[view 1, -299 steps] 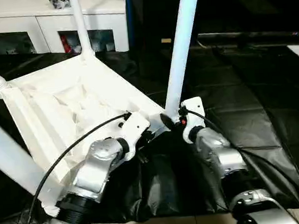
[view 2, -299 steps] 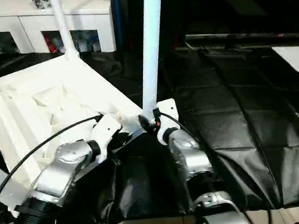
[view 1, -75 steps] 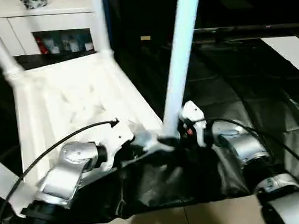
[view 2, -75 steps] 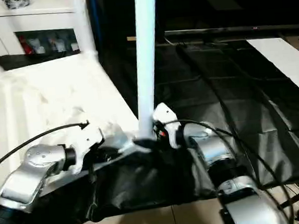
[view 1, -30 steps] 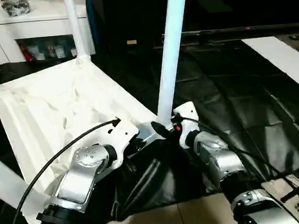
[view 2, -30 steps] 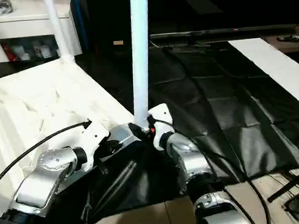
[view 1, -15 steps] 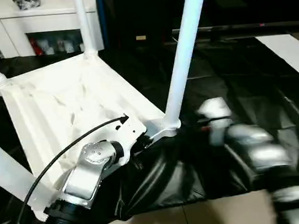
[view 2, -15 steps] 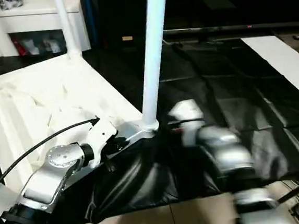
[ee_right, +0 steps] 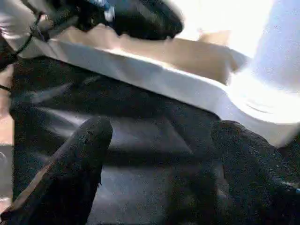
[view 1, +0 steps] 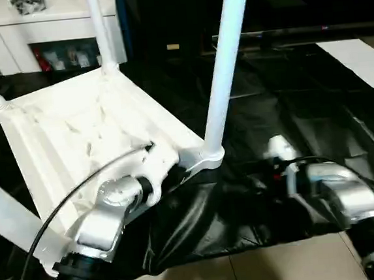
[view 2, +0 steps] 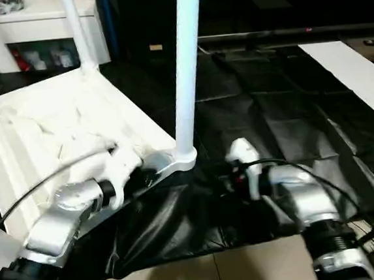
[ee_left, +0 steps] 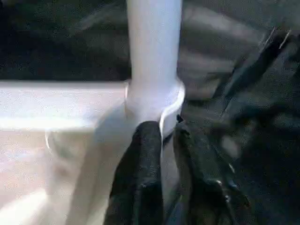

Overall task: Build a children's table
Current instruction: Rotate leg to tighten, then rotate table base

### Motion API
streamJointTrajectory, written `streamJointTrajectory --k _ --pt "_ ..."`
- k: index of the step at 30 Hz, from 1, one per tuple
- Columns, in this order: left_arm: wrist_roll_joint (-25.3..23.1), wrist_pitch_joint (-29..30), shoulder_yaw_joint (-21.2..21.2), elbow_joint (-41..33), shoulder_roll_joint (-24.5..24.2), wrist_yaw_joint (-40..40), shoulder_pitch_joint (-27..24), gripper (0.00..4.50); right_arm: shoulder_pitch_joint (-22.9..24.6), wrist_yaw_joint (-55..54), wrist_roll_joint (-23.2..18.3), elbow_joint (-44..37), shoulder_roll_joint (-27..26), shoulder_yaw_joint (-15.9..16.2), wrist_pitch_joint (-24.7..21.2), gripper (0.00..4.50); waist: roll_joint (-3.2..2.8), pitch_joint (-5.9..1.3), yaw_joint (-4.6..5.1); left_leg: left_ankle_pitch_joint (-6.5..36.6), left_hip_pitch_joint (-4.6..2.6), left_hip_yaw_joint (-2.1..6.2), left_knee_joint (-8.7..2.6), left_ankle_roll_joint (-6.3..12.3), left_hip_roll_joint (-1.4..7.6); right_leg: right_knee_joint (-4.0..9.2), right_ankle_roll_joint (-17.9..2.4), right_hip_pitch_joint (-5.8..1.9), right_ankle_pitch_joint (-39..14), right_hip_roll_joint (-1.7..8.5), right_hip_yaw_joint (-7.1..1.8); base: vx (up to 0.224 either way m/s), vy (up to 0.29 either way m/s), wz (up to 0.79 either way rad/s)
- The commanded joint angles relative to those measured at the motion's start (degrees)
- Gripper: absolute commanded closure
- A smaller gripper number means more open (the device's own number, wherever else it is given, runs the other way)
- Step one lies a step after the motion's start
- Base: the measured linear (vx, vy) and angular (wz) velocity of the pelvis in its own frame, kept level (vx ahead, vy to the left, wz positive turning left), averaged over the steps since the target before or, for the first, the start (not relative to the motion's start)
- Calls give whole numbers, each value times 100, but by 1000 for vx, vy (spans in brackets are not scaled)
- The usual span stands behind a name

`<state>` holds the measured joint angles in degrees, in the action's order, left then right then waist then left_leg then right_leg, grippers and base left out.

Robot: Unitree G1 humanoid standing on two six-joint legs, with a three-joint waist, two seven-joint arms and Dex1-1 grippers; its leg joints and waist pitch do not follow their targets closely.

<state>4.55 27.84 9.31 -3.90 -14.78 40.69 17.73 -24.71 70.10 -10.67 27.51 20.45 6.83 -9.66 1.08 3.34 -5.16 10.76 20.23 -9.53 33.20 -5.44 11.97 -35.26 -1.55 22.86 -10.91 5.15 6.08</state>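
Observation:
The children's table lies upside down on the black cover, ribbed underside up, with white legs standing in its corner sockets. The nearest leg rises from the near right socket. My left gripper sits at that corner, its two black fingers close together with the thin white rim between them. My right gripper hovers low over the cover a short way right of the socket, open and holding nothing.
The big black-covered table stretches to the right and behind. A white cabinet stands at the back left, and a white board lies at far right. Beige floor tiles run along the near edge.
My right gripper has let go of the nearest leg's base and drawn back to the right, away from the socket. The left gripper stays at the table's near corner.

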Motion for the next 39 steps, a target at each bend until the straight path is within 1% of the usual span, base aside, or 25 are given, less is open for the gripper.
streamJointTrajectory --k 1,2,4,6,7,8,9,10,11,14,15,16,17,20,21,24,25,26,28,30,31,32,35,36,39 --pt "238 167 -133 -395 3 29 -232 328 -181 39 58 52 -35 79 -42 67 -49 -393 -18 835 41 10 -316 495 150 405 -1394 -361 -729 316 -301 0 0 0" --pt "385 266 -250 -642 65 -36 -416 317 -300 2 107 215 -112 116 5 67 -79 -383 -1 890 49 5 -318 480 144 413 -1367 -360 -809 308 -306 0 0 0" --pt "480 317 -315 -821 112 -75 -563 310 -372 -34 164 331 -145 155 86 67 -67 -377 1 940 41 -2 -320 455 142 435 -1338 -350 -984 306 -303 0 0 0" --pt "699 355 -373 -1189 171 -118 -914 284 -510 -144 195 534 -210 168 162 67 -29 -377 -5 934 39 -7 -323 442 148 442 -1292 -346 -1111 312 -311 0 0 0" --pt "750 373 -380 -1284 178 -124 -1004 273 -540 -162 197 578 -222 169 181 67 -49 -379 -9 933 37 -2 -321 429 153 430 -1296 -342 -1127 316 -310 0 0 0" --pt "822 444 -371 -1446 159 -114 -1156 267 -592 -208 203 644 -239 155 201 67 5 -375 -8 951 24 -18 -319 443 151 454 -1243 -328 -1177 298 -314 0 0 0" --pt "822 444 -371 -1446 159 -114 -1156 267 -592 -208 203 644 -239 155 201 67 -34 -371 -17 931 33 -5 -334 446 157 440 -1236 -333 -1173 296 -314 0 0 0" --pt "971 578 -320 -1899 89 -83 -1618 254 -782 -368 208 907 -279 77 304 67 58 -368 -2 914 39 -12 -329 465 161 430 -1207 -330 -1190 298 -317 0 0 0" --pt "971 578 -320 -1899 89 -83 -1618 241 -782 -368 208 907 -279 77 304 67 29 -378 -4 896 47 4 -335 444 172 401 -1231 -343 -1191 321 -316 0 0 0" --pt "890 495 -228 -2194 56 -170 -1973 211 -1013 -709 241 1282 -369 -67 510 67 66 -355 13 897 34 -23 -329 460 156 438 -1106 -301 -1422 300 -329 0 0 0" --pt "890 495 -228 -2194 56 -170 -1973 211 -1013 -709 241 1282 -369 -67 510 67 56 -341 12 943 29 -26 -334 449 151 458 -1078 -295 -1495 294 -328 0 0 0" --pt "882 469 -181 -2347 41 -221 -2149 197 -1176 -956 249 1546 -475 -160 617 67 91 -336 19 961 35 -34 -333 434 151 469 -1037 -293 -1544 296 -334 0 0 0" --pt "884 463 -162 -2401 28 -242 -2206 187 -1221 -1038 254 1624 -508 -186 659 67 76 -331 26 1018 31 -23 -349 388 159 472 -1045 -291 -1600 306 -329 0 0 0" --pt "800 431 -101 -2512 -71 -320 -2414 177 -1499 -1729 329 2103 -687 -327 848 67 82 -329 41 1090 21 -20 -352 310 157 458 -1021 -277 -1608 293 -335 0 0 0" --pt "800 431 -101 -2512 -71 -320 -2414 149 -1499 -1729 329 2103 -687 -327 848 67 93 -331 39 1092 14 -21 -350 286 157 451 -1021 -270 -1594 294 -337 0 0 0" --pt "696 429 -63 -2651 -310 -342 -2599 140 -1822 -2431 323 2635 -866 -504 1081 67 83 -333 37 1090 4 -26 -347 248 147 437 -1006 -257 -1572 289 -346 0 0 0" --pt "581 323 -132 -2624 -399 -371 -2617 116 -2040 -3048 294 2963 -975 -682 1206 67 101 -338 29 1082 13 -28 -345 245 145 431 -983 -274 -1521 284 -344 0 0 0" --pt "581 323 -132 -2624 -399 -371 -2617 104 -2040 -3048 294 2963 -975 -682 1206 67 89 -342 30 1037 14 -20 -346 227 150 410 -1018 -262 -1479 297 -348 0 0 0" --pt "492 187 -170 -2556 -456 -434 -2547 98 -2257 -3743 222 3270 -1106 -912 1403 67 58 -342 17 1096 -17 -28 -346 152 147 406 -1023 -242 -1414 289 -349 0 0 0" --pt "467 155 -162 -2529 -470 -457 -2507 94 -2297 -3847 183 3319 -1146 -973 1455 67 47 -346 8 1122 -29 -33 -342 131 143 387 -1036 -239 -1278 278 -353 0 0 0" --pt "459 130 -150 -2495 -475 -470 -2462 70 -2317 -3900 166 3337 -1180 -1002 1483 67 51 -348 19 1180 -11 -35 -343 134 135 370 -1028 -253 -1180 267 -351 0 0 0" --pt "455 119 -94 -2486 -507 -448 -2428 63 -2286 -3758 155 3305 -1206 -982 1513 67 24 -351 15 1174 -3 -29 -341 131 130 361 -1025 -261 -1149 266 -351 0 0 0" --pt "481 113 -16 -2490 -539 -394 -2408 50 -2202 -3522 146 3227 -1230 -939 1555 67 44 -351 35 1236 27 -26 -343 169 128 373 -1021 -278 -1193 273 -353 0 0 0" --pt "610 117 19 -2546 -532 -328 -2435 35 -2073 -3361 177 3144 -1222 -887 1613 67 12 -352 26 1234 22 -24 -340 164 128 376 -1025 -278 -1227 278 -355 0 0 0" --pt "944 169 -36 -2674 -500 -151 -2529 15 -1926 -3243 208 3129 -1206 -884 1754 67 26 -359 18 1160 26 -29 -335 162 130 368 -1099 -282 -1111 279 -361 0 0 0"
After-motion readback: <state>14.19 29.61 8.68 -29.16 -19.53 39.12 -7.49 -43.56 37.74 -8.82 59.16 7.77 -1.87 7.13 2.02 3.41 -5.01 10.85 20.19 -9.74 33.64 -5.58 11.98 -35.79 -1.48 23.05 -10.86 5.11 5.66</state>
